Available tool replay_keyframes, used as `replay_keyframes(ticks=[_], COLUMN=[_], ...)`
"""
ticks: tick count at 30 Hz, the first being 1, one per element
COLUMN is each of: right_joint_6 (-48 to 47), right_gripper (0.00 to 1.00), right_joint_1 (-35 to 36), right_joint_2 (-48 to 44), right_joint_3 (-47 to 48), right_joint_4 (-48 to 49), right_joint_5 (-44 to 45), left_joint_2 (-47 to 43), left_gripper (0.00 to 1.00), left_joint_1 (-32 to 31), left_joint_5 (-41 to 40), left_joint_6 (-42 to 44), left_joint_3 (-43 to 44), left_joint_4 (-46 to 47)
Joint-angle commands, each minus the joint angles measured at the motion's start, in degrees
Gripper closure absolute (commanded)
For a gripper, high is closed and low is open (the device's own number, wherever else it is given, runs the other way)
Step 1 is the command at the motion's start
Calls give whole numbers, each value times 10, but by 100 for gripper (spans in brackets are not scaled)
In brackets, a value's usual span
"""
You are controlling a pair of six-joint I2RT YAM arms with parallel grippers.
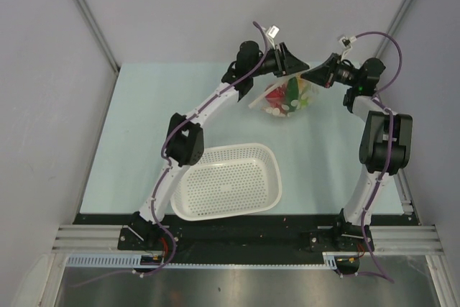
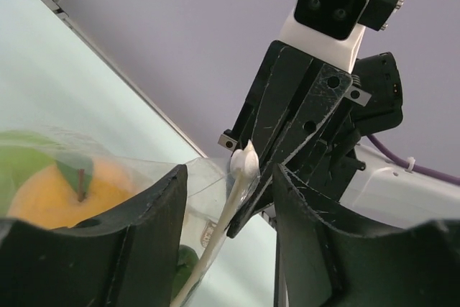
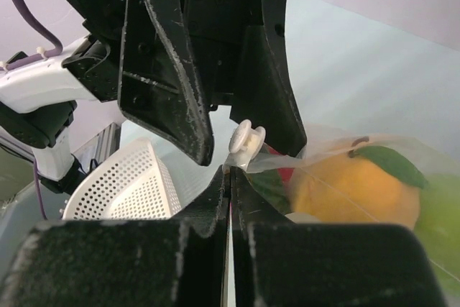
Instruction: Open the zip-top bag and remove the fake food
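The clear zip-top bag (image 1: 286, 100) hangs at the far middle of the table, between both grippers, with the fake food inside. An orange fruit (image 3: 359, 186) with a green leaf, a red piece (image 1: 275, 95) and green pieces (image 1: 292, 91) show through the plastic. My right gripper (image 3: 230, 175) is shut on the bag's top edge, just below the white zip slider (image 3: 246, 139). My left gripper (image 2: 230, 172) is open, its two fingers either side of the slider (image 2: 244, 159) and zip strip, not touching them. In the top view the left gripper (image 1: 291, 62) and right gripper (image 1: 313, 74) meet tip to tip above the bag.
A white perforated basket (image 1: 230, 181) stands on the pale table (image 1: 129, 141) near the front middle, between the two arm bases; it also shows in the right wrist view (image 3: 122, 186). Grey walls close in the table at the back and sides.
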Motion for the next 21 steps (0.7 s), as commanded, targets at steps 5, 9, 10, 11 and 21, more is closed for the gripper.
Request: replay_keyframes(ticks=[5, 9, 10, 11, 21], right_joint_6=[19, 25, 26, 30, 61], right_gripper=[100, 100, 100, 100, 100], right_joint_1=[8, 9, 9, 9, 7], right_joint_2=[11, 13, 12, 14, 24], right_joint_3=[32, 33, 34, 35, 38], right_joint_4=[40, 42, 43, 45, 78], right_joint_5=[-18, -19, -19, -19, -11], left_joint_2=[-4, -1, 0, 1, 0], left_gripper=[58, 59, 60, 60, 71], left_joint_1=[9, 9, 9, 9, 10], left_joint_5=[17, 20, 22, 24, 45], left_joint_6=[-36, -38, -38, -38, -33], left_joint_3=[18, 17, 17, 17, 13], left_joint_4=[72, 78, 79, 78, 69])
